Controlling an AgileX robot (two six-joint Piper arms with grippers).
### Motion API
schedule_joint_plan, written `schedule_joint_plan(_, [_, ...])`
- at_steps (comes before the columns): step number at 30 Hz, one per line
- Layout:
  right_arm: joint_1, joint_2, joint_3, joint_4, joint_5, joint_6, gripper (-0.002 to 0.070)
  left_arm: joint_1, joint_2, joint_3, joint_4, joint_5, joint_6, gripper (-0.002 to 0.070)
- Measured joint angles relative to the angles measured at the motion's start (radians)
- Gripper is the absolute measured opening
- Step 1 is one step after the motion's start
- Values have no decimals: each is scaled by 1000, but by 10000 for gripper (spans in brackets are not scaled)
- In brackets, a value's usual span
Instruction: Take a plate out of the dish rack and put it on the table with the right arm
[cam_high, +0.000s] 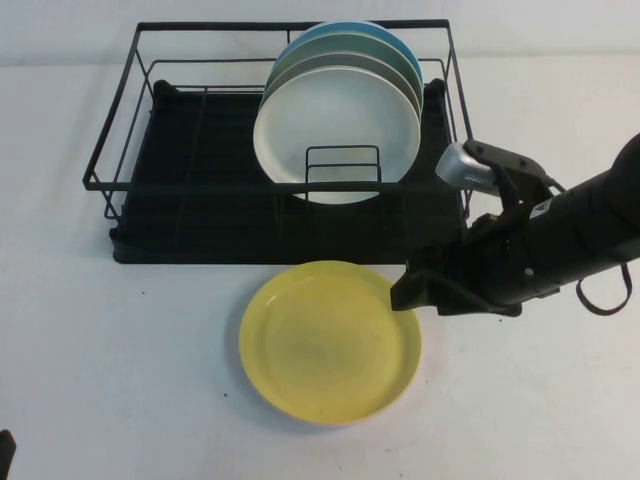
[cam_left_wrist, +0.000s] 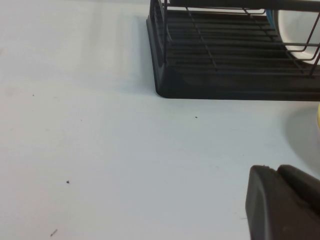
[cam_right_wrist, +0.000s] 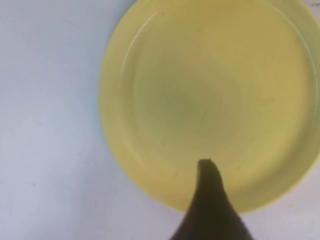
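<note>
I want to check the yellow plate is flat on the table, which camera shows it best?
The high view: the whole plate lies flat on the table in front of the dish rack, with the right gripper at its rim. The right wrist view shows most of it close up, edges cropped. The left wrist view catches only a sliver beyond the left gripper.

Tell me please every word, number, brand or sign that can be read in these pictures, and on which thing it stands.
None can be read: no text shows on the yellow plate, the dish rack, the table, the right gripper at the plate's rim, or the left gripper low over the table.
</note>
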Motion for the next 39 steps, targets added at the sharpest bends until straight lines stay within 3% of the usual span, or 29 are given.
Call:
schedule_joint_plan(5, [0,-84,0,-99,23,55,380,0,0,0,0,0,0,-4])
schedule_joint_plan(8, [0,-176,2,-217,39,100,266,0,0,0,0,0,0,-4])
schedule_joint_plan(10, [0,-257,2,-303,76,127,134,0,0,0,0,0,0,-4])
schedule_joint_plan(12, [0,-331,4,-353,116,142,53,0,0,0,0,0,0,-4])
schedule_joint_plan(15, [0,-448,4,-399,174,150,4,0,0,0,0,0,0,-4])
schedule_joint_plan(32, [0,-917,243,-501,348,132,-18,0,0,0,0,0,0,-4])
schedule_joint_plan(39, [-2,-1016,493,-606,127,91,-18,0,0,0,0,0,0,-4])
